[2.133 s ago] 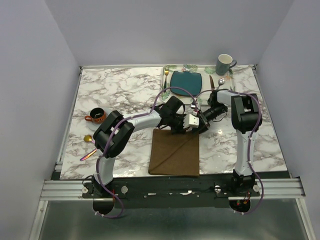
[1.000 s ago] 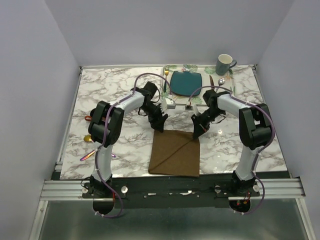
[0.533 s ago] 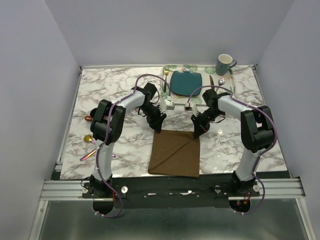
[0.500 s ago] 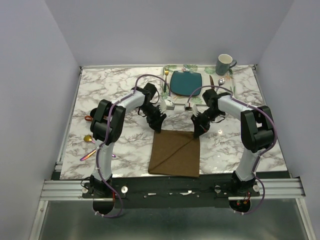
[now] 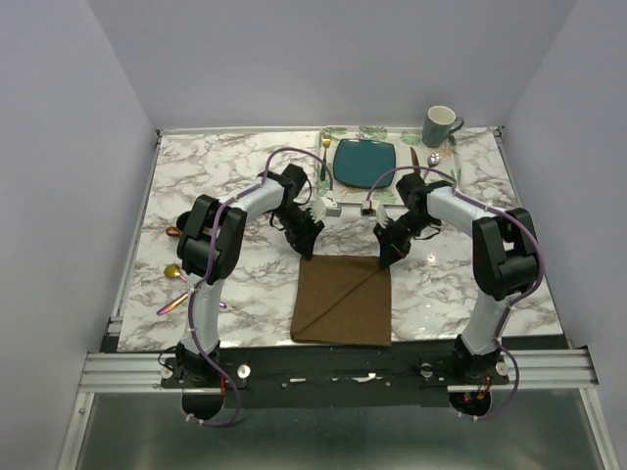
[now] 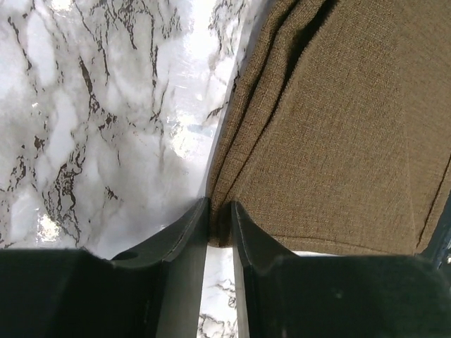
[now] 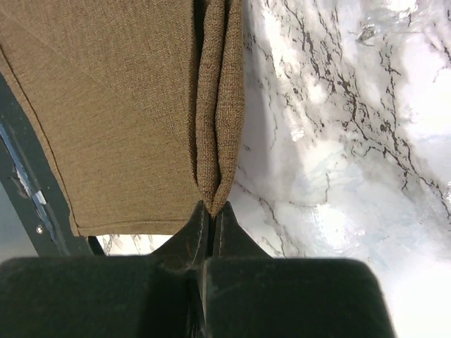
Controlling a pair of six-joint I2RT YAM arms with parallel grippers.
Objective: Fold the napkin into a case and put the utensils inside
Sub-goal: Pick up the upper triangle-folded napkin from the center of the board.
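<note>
I see the napkin (image 5: 343, 304) lying just on the near side of the teal plate (image 5: 364, 164), part-folded with a diagonal crease. My right gripper (image 7: 211, 208) pinches its plate-side right corner tight. The left gripper (image 6: 218, 211), jaws narrow, is closing on the other corner. The utensils (image 5: 174, 299) sit well left of the plate and right beside it, not yet loaded.

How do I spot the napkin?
Look at the marble table, at the middle of its near edge. The napkin is the flat cloth lying there. It is plain dark brown, unlike the leaf-printed placemat far back under the teal plate.
</note>
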